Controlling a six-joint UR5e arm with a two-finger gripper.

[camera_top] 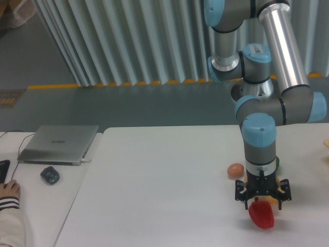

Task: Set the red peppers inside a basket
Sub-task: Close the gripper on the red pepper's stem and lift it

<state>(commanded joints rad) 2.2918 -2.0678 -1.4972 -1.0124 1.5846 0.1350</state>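
The red pepper (261,215) lies on the white table (164,180) near its front right edge, glossy and on its side. My gripper (262,200) hangs straight down right above it, its black fingers spread to both sides of the pepper's top, open and holding nothing. Whether the fingertips touch the pepper I cannot tell. No basket is in view.
A small brown egg (235,170) sits just left of the arm. A green pepper (277,163) peeks out behind the wrist, and a yellowish object (269,195) lies behind the gripper. A tan sliver (326,144) shows at the right edge. Laptop (59,143), mouse (50,175) and a person's hand (9,190) are at far left.
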